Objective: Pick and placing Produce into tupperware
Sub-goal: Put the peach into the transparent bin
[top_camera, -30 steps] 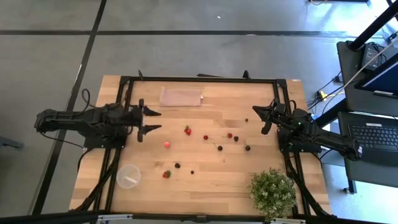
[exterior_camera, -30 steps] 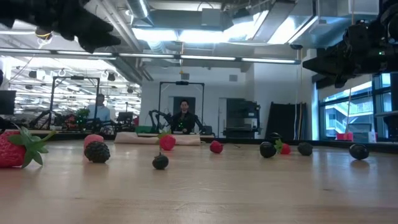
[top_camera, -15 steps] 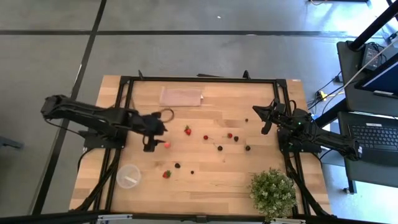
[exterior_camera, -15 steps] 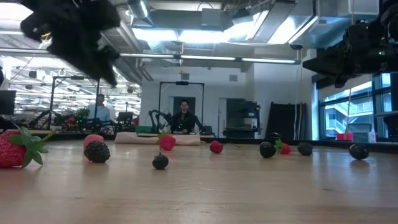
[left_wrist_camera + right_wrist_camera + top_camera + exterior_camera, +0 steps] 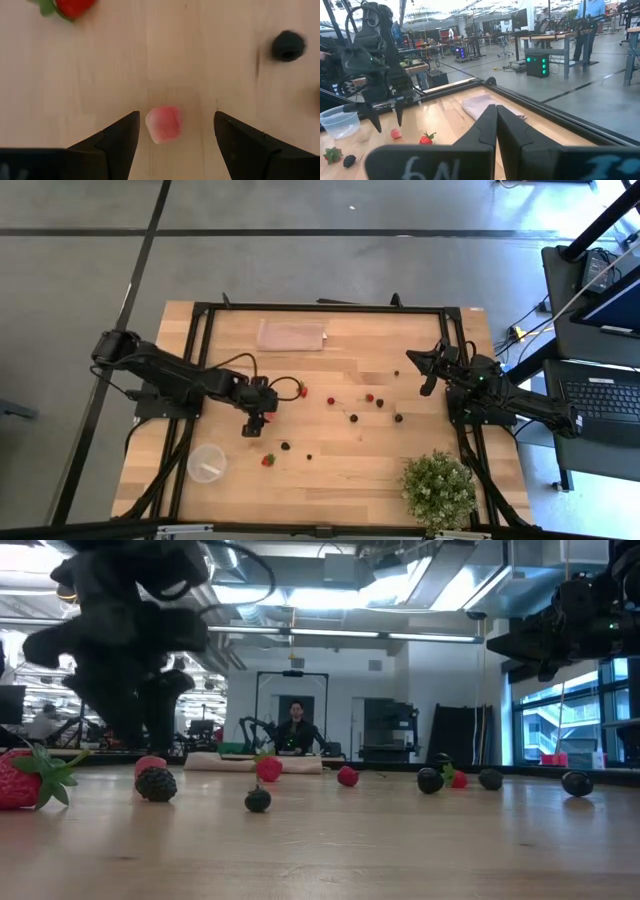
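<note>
I hold the left gripper point(image 5: 174, 131) directly above the pale pink berry point(image 5: 164, 123), fingers apart with the berry centred between them. The tupperware point(image 5: 206, 464) sits well apart from that berry. The right gripper point(image 5: 423, 370), fingers together, waits farther off.

berry under my L fingers point(image 5: 163, 123): pale pink-red
strawberries point(image 5: 302, 390): red, green tops
dark berries point(image 5: 285, 446): purple-black
tub point(image 5: 206, 463): clear, whitish
cloth point(image 5: 291, 335): pinkish-tan
table point(image 5: 340, 480): light wood grain
my arms: black
</note>
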You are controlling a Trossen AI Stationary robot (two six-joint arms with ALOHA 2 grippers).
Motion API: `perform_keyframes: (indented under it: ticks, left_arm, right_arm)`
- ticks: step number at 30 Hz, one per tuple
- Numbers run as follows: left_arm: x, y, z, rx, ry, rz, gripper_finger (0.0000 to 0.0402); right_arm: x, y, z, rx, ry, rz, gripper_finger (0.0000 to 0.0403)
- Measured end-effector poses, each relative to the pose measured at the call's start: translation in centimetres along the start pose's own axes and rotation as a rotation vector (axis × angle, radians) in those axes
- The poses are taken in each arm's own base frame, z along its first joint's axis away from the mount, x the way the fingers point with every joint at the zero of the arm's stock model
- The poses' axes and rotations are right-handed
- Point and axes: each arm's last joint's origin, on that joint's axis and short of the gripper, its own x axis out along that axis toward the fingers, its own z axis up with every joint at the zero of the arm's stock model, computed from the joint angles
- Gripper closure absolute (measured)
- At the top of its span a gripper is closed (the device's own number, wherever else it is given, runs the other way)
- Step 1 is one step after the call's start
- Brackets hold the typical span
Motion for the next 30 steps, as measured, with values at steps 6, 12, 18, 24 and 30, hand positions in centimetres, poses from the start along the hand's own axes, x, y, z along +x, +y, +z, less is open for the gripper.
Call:
perform_keyframes:
  ticks: [6,12,18,24,30]
  left_arm:
    - [1.7,0.0,-0.3,0.002,0.079,0.011,0.0154]
    - [2.6,-0.1,-0.3,-0.016,0.089,0.013,0.0154]
    - [2.7,-0.1,-0.2,-0.069,0.077,0.027,0.0154]
    - [2.7,-0.1,-0.2,-0.07,0.077,0.029,0.0169]
    - [2.7,-0.1,-0.1,-0.071,0.075,0.029,0.021]
  right_arm:
    - [0.0,0.0,0.0,0.001,0.0,0.0,0.0389]
    - [0.0,0.0,0.0,0.0,0.0,0.0,0.0389]
    - [0.0,0.0,0.0,0.0,0.001,0.0,0.0389]
    - [0.0,0.0,0.0,-0.001,0.001,0.0,0.0389]
    - [0.0,0.0,0.0,-0.002,0.001,0.0,0.0389]
